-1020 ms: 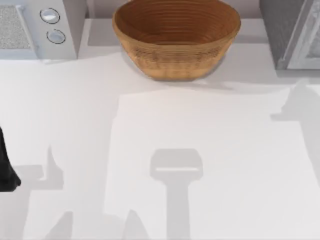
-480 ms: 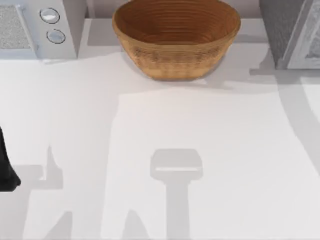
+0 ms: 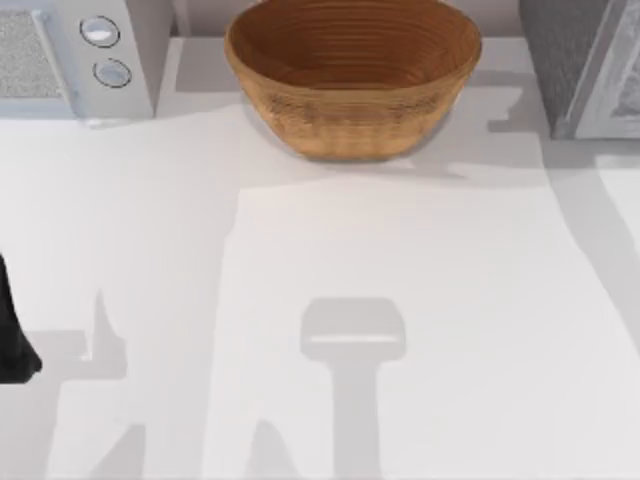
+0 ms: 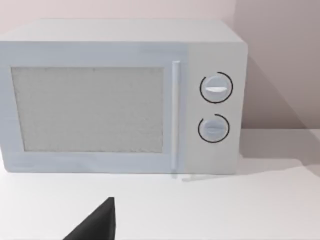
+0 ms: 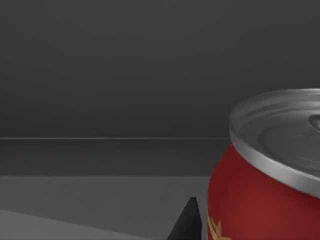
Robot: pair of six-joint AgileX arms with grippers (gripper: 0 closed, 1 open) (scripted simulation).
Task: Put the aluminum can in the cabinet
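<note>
**Top view.** Noted the left arm (image 3: 12,330) parked at the left edge of the counter (image 3: 400,300), well apart from the cabinet (image 3: 585,70) at the far right corner. Recorded a wicker bowl (image 3: 352,75) and a white microwave (image 3: 75,55) along the back, neither in contact with any arm.

**Left wrist view.** Found the left end effector (image 4: 95,225) low over the counter, with the microwave door directly ahead of it. Could not tell how far open it was. Judged it idle, positioned clear of the working side.

**Right wrist view.** Found the aluminum can (image 5: 265,190) upright with its silver top level, just beside the dark tip of the right end effector (image 5: 189,222). Saw dark walls ahead of that end effector and a dim shelf floor (image 5: 100,200) below it. Judged this to be the cabinet interior, which puts the can at or inside the opening. Could not tell whether the can was gripped or released, nor whether it rested on the floor. Judged the upright attitude deliberate, so that the can stands once set down. Judged the task near completion, with seating, release and a straight withdrawal outstanding, and tipping the main risk.
</note>
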